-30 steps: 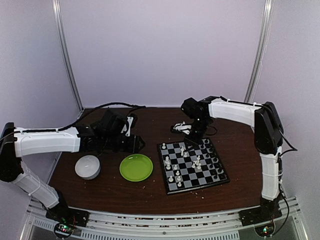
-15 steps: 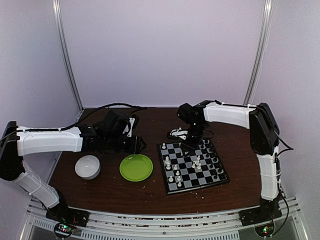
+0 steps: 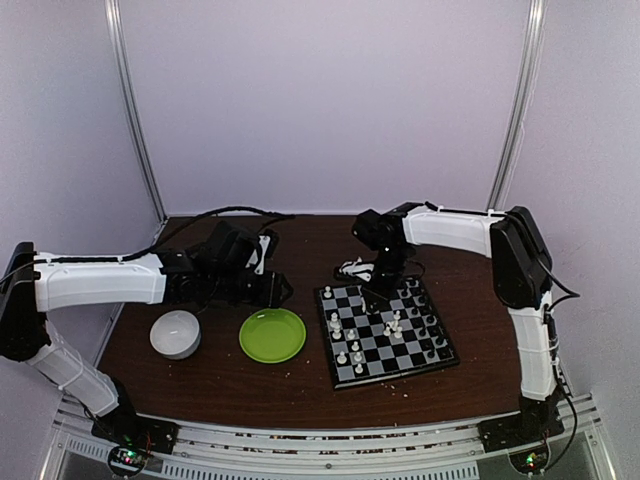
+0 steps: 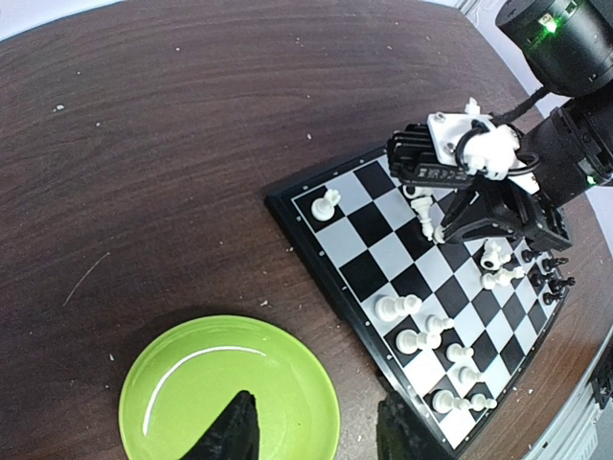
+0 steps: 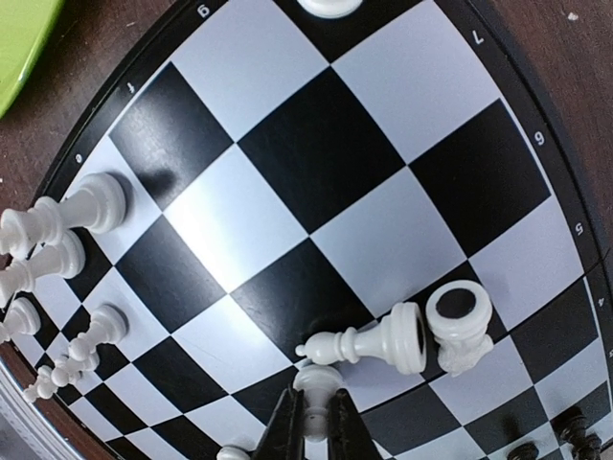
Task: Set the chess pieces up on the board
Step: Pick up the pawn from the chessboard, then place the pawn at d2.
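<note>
The board (image 3: 385, 331) lies right of centre on the brown table, with white and black chess pieces scattered on it. My right gripper (image 3: 378, 287) hangs over the board's far left part and is shut on a white piece (image 5: 316, 393), held between its fingers (image 5: 284, 429). A white bishop (image 5: 369, 343) lies toppled beside it, with an overturned white piece (image 5: 460, 324) next to it. My left gripper (image 4: 311, 439) is open and empty above the green plate (image 4: 230, 398), left of the board (image 4: 383, 259).
A white bowl (image 3: 175, 333) sits left of the green plate (image 3: 272, 334). Several white pieces (image 4: 426, 335) stand along the board's near side and black pieces (image 4: 546, 273) at its right. Pale crumbs dot the table. A cable runs along the back.
My right gripper has shifted left over the board's far left corner area. The left arm has barely moved.
</note>
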Controlling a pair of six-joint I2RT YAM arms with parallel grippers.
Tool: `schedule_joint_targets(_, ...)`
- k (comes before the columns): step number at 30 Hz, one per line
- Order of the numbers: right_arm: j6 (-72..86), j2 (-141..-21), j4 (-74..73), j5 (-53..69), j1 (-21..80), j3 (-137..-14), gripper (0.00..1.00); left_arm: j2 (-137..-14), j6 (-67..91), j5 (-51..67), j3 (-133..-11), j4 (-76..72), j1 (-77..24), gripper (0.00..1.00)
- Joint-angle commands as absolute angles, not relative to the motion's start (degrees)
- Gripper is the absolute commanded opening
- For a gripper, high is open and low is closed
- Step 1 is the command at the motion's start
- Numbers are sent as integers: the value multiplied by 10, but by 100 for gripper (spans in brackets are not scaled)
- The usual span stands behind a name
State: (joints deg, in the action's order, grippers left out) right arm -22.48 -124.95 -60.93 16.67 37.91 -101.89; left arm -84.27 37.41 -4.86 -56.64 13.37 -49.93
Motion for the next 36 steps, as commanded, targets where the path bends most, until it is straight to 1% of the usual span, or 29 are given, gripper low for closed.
schedule_joint_targets(1, -221, -1225, -625, 173, 383, -1034, 8, -850, 368, -41, -584, 113, -501, 43)
schedule_joint_targets(7, -225, -1212, -628, 176, 404, -1047, 7, -852, 366, -41, -584, 111, -502, 43)
schedule_joint_targets(16, -236, -1248, -646, 171, 450, -1073, 7, -843, 369, -43, -572, 109, -502, 43)
schedule_joint_targets(36, -232, -1292, -649, 155, 455, -1098, 10, -840, 372, -47, -558, 104, -502, 43)
